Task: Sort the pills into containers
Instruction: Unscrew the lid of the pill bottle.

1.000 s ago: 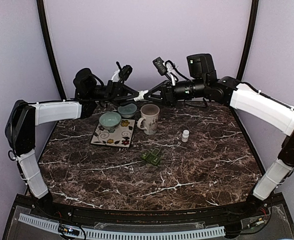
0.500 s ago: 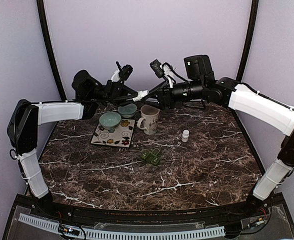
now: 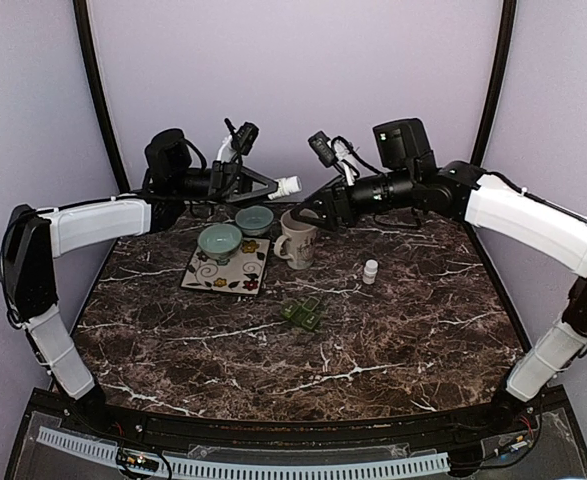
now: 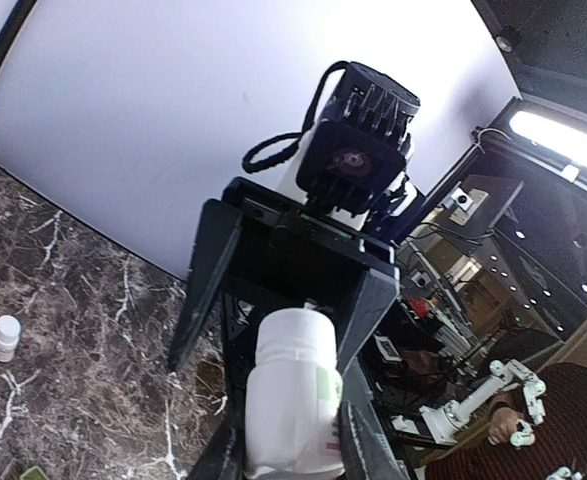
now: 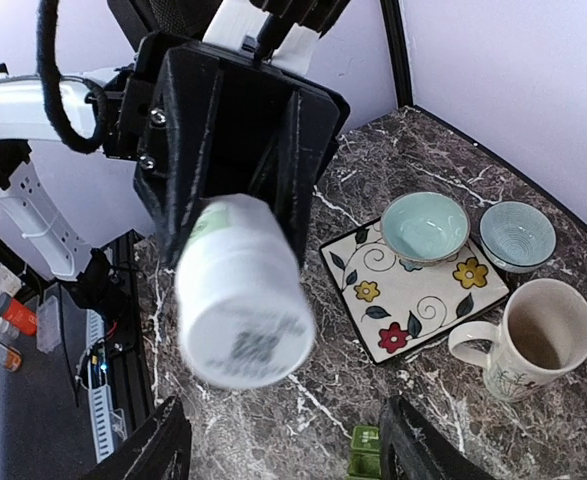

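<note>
The left arm's fingers (image 3: 256, 177) are gripping a white pill bottle (image 3: 286, 185) sideways in the air, up near the mug (image 3: 297, 238) on the worktop (image 3: 403, 330). The right arm's fingers (image 3: 311, 214) are standing wide apart just beside the bottle, holding nothing.

Dark marbled table (image 3: 403, 330) carried a square floral plate (image 3: 235, 275), grey-blue bowl (image 3: 254, 219) just behind it, cream mug (image 3: 297, 237), small white bottle (image 3: 371, 271), green pill box (image 3: 303, 314) mid-table.

My left hand (image 3: 271, 184) is matt black plastic; the bottle (image 4: 291, 390) in it, smooth white plastic. The bench (image 3: 403, 330) is glossy dark veined stone, the mug (image 3: 298, 238) glazed ceramic.
</note>
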Available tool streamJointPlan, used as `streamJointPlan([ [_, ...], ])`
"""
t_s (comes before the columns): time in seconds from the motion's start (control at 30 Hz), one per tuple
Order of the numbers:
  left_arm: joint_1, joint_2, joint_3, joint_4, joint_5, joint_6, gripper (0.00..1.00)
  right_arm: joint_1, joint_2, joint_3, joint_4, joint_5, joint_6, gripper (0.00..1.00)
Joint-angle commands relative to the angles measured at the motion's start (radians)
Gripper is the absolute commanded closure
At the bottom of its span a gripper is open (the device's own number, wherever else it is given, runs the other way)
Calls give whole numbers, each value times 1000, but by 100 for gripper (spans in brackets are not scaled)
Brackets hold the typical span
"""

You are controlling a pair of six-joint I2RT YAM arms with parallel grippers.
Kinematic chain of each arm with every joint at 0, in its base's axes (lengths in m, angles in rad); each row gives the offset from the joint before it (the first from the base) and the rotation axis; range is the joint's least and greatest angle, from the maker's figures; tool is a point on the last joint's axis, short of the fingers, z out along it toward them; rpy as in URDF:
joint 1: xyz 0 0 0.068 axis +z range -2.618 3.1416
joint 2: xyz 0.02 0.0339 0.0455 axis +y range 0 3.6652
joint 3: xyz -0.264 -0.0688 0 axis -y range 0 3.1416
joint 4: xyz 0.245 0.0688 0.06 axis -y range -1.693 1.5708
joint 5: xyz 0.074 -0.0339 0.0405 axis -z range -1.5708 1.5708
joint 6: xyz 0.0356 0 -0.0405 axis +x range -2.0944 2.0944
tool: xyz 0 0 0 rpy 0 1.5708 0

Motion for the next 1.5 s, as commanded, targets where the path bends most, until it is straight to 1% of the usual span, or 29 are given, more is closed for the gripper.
streamJointPlan([
  [0.0, 0, -100, -5, -270, -137, 316, 100, -27, -91, -53, 56, -54, 119, 36],
  [0.1, 0, -118, -9, -328, -197, 396, 100, -58, -109, -75, 86, -104, 222, 37],
  [0.23, 0, -136, -25, -351, -249, 448, 100, -104, -121, -98, 140, -168, 380, 36],
  [0.33, -3, -142, -30, -369, -270, 480, 100, -142, -99, -106, 204, -248, 527, 34],
  [0.43, -16, -140, -16, -427, -290, 532, 100, -165, -63, -113, 285, -301, 685, 36],
  [0.53, -32, -136, 3, -483, -307, 585, 100, -173, -28, -116, 363, -354, 798, 38],
  [0.6, -38, -135, 8, -502, -317, 606, 100, -174, -5, -108, 390, -370, 844, 39],
  [0.77, -44, -139, 16, -517, -325, 627, 100, -173, 54, -71, 360, -375, 864, 40],
  [1.07, -53, -128, 42, -547, -324, 644, 100, -173, 90, -59, 378, -397, 893, 43],
  [1.37, -68, -105, 80, -590, -332, 672, 100, -170, 117, -31, 376, -424, 895, 50],
  [1.47, -69, -103, 85, -599, -339, 679, 100, -166, 125, -26, 384, -434, 899, 55],
])
